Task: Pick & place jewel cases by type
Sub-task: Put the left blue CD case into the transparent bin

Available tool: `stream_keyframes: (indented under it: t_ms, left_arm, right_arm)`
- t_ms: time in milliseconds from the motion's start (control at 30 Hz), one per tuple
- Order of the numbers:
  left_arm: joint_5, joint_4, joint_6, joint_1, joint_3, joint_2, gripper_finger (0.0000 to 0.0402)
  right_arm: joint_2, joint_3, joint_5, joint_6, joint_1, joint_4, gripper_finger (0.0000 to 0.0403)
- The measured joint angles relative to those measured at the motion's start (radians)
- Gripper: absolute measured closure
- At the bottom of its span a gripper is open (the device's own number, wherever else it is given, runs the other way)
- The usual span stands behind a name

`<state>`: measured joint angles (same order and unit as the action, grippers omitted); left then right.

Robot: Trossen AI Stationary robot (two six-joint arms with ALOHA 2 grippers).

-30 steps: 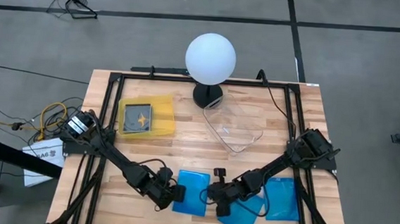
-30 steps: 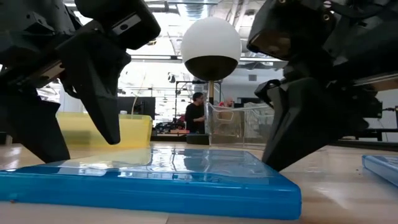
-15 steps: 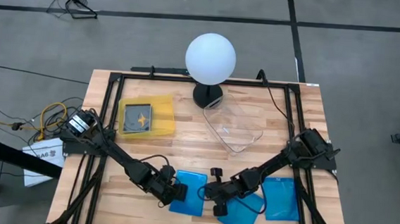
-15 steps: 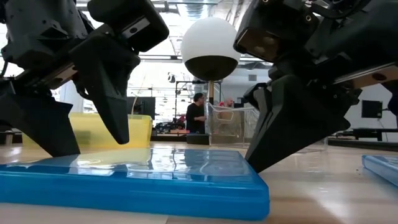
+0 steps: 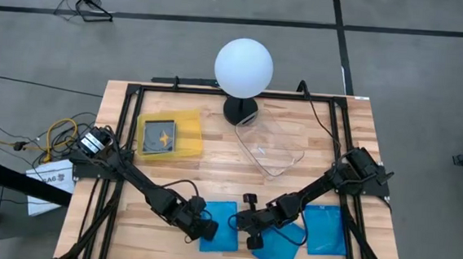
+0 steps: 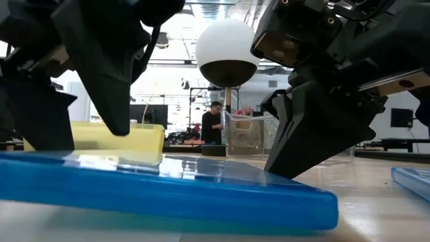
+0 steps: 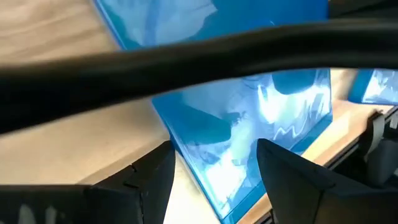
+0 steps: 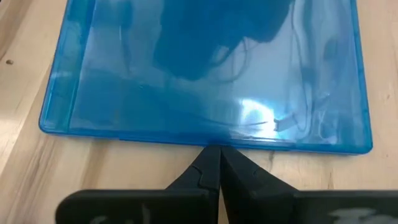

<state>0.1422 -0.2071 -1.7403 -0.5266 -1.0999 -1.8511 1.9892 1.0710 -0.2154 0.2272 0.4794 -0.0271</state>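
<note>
A bright blue jewel case (image 5: 223,225) lies near the table's near edge between my two grippers. In the low view the blue jewel case (image 6: 168,191) is tilted, its left end raised and its right end down on the wood. My left gripper (image 5: 202,225) is open at the case's left edge, its fingers (image 7: 155,180) spread before the blue face (image 7: 249,106). My right gripper (image 5: 240,221) is shut against the case's right edge. Two more blue cases (image 5: 285,246) (image 5: 322,230) lie flat to the right. A dark case (image 5: 163,135) sits in the yellow tray (image 5: 190,120). My left gripper (image 6: 80,134) stands open over the case's raised left end; one finger (image 6: 114,101) hangs above the face, and the case hides the other's tip. I cannot tell whether either touches. My right gripper (image 8: 214,152) pushes the case's right edge (image 8: 214,144) with its shut fingertips, slanting down from the table's right.
A clear plastic tray (image 5: 270,144) and a lamp with a white globe (image 5: 243,67) stand toward the far edge. A black frame (image 5: 125,138) runs around the table. Bare wood lies between the trays and the cases. People show far off in the room (image 6: 211,124).
My shut right gripper has moved toward the table's left, sliding the blue case toward my left gripper. The case's left end has then risen off the wood, so the case now sits tilted. My left gripper has come nearer over that end.
</note>
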Motion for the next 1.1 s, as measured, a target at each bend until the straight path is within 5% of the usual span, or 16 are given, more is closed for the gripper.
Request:
stream_keyframes:
  t_ms: [167,433,767,867,1100]
  left_arm:
    - [0.048,-0.074,0.043,0.002,-0.028,0.002,0.0186]
    - [0.304,-0.172,0.115,0.024,-0.029,0.002,0.0187]
    - [0.289,0.046,0.172,0.056,-0.030,0.005,0.0187]
    - [0.232,0.378,0.159,0.054,-0.036,0.006,0.0188]
    - [0.208,0.368,0.158,0.056,-0.039,0.011,0.0188]
  right_arm:
    - [0.000,0.000,-0.004,0.000,-0.006,0.000,0.0403]
    - [0.001,0.002,-0.001,0.000,-0.009,-0.028,0.0403]
    - [0.002,0.007,0.079,-0.001,-0.004,-0.094,0.0403]
    - [-0.014,0.017,0.004,-0.069,-0.007,-0.124,0.0402]
    - [-0.001,0.010,-0.041,-0.065,-0.007,-0.082,0.0402]
